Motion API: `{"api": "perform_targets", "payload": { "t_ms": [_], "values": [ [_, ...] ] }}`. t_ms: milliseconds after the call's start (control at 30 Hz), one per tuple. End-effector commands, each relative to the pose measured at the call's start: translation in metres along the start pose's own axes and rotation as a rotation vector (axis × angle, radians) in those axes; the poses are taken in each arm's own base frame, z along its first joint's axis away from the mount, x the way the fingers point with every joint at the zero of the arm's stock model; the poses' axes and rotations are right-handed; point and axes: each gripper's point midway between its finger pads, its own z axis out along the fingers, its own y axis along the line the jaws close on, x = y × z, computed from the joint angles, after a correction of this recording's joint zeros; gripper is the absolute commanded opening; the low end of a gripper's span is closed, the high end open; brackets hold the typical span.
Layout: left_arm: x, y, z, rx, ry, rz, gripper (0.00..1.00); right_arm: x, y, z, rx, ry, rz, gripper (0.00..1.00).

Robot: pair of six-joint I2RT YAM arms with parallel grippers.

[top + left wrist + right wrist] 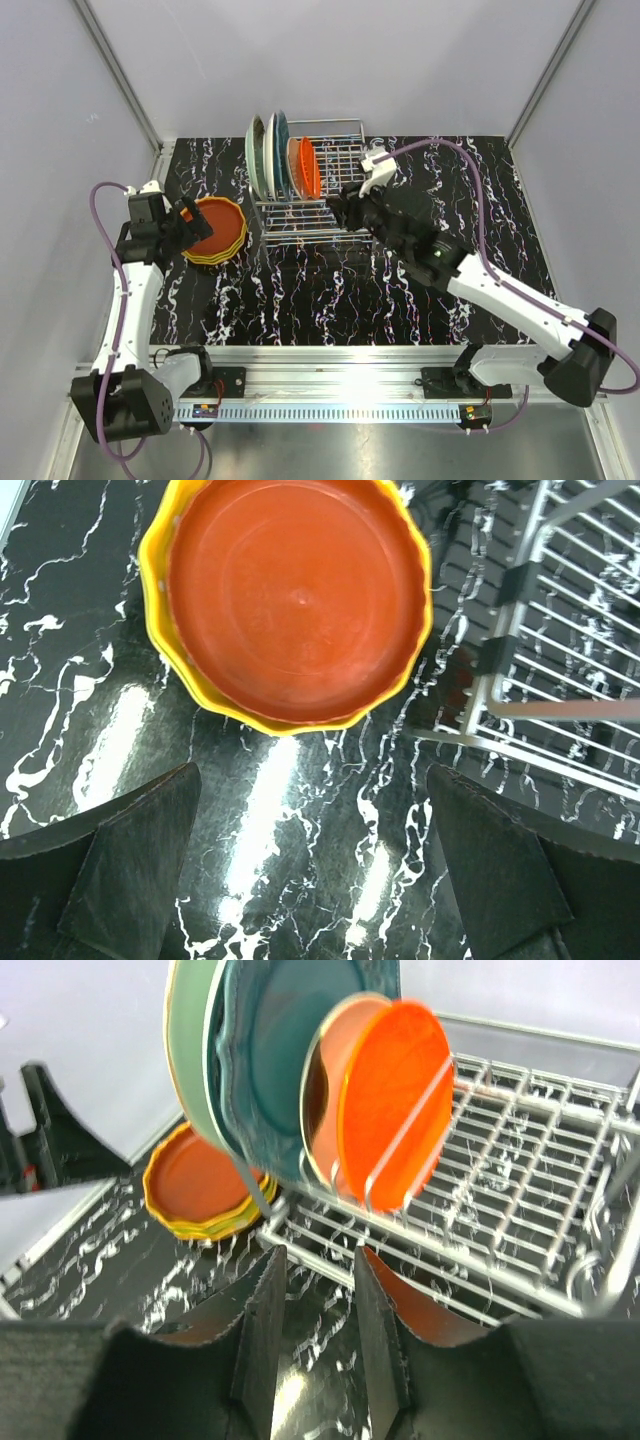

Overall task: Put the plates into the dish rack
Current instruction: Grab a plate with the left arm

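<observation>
Far left: my L claw (180, 228) hangs low over the table (300, 300), jaws spread as wide as they go, nothing btwn them. In its wrist view the fingers (130, 880) frame only bare black marbled top, and the tips are apart from any plate.

Just past those tips sits the stack (216, 230), flat on the table. A red-orange plate (295, 595) lies face up on a yellow plate (158, 600) w/ a wavy rim poking out all round. Can't tell how many more lie under.

Next right, just beside the stack, is the dish rack (340, 150): chrome wire, at the back-centre of the table. Five plates stand on edge in its left end, packed close. The mint plate (257, 155) is outermost, then the white plate, then the teal plate (279, 140), then the cream plate (295, 160), then the orange plate (310, 170). The last two are smaller in view and lean a bit vs. the big three.

Right: my R claw (342, 208) is down at the rack's near rail, aimed at the standing plates, w/ the orange one just above and ahead. Jaws are part-way open w/ a narrow gap, gripping nothing; btwn the fingers (265, 1330) I see only table and rack wire. The tips are v. near the rail, but I can't tell if they touch it.
</observation>
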Motion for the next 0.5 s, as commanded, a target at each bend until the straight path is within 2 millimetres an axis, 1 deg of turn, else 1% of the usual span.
{"api": "perform_targets", "payload": {
  "t_ms": [0,33,67,100,133,167,200,233,267,300,333,367,400,433,467],
  "values": [
    [-0.004,0.012,0.011,-0.054,-0.008,-0.021,0.99,-0.006,0.000,-0.022,-0.031,-0.038,0.028,0.41],
    [-0.002,0.019,0.015,-0.093,0.003,-0.034,0.99,0.005,-0.003,-0.026,-0.029,-0.022,0.026,0.41],
    [-0.002,0.022,0.016,-0.108,0.007,-0.042,0.99,0.008,-0.005,-0.030,-0.032,-0.019,0.026,0.40],
    [-0.003,0.025,0.019,-0.120,0.012,-0.049,0.99,0.005,-0.006,-0.039,-0.033,-0.036,0.030,0.38],
    [-0.001,0.029,0.023,-0.133,0.029,-0.062,0.99,0.017,-0.011,-0.043,-0.025,-0.016,0.030,0.36],
    [-0.001,0.030,0.026,-0.132,0.036,-0.068,0.99,0.020,-0.012,-0.046,-0.022,-0.017,0.031,0.34],
    [-0.001,0.030,0.028,-0.123,0.046,-0.073,0.99,0.017,-0.013,-0.053,-0.026,-0.033,0.036,0.30],
    [0.001,0.031,0.032,-0.129,0.063,-0.072,0.99,0.027,-0.017,-0.056,-0.020,-0.021,0.035,0.27],
    [0.001,0.032,0.035,-0.133,0.072,-0.072,0.98,0.029,-0.018,-0.059,-0.021,-0.020,0.033,0.25],
    [0.001,0.033,0.037,-0.136,0.076,-0.068,0.92,0.027,-0.019,-0.065,-0.023,-0.034,0.036,0.23],
    [0.001,0.035,0.039,-0.145,0.087,-0.061,0.88,0.034,-0.021,-0.068,-0.020,-0.022,0.031,0.21],
    [-0.001,0.037,0.040,-0.158,0.088,-0.057,0.85,0.035,-0.022,-0.070,-0.020,-0.025,0.030,0.21],
    [-0.001,0.041,0.040,-0.184,0.088,-0.056,0.79,0.033,-0.022,-0.076,-0.031,-0.036,0.024,0.21],
    [-0.002,0.042,0.040,-0.195,0.091,-0.058,0.78,0.039,-0.023,-0.078,-0.032,-0.027,0.017,0.21],
    [-0.003,0.043,0.041,-0.198,0.090,-0.061,0.77,0.038,-0.024,-0.080,-0.033,-0.033,0.017,0.21]
  ]
}}
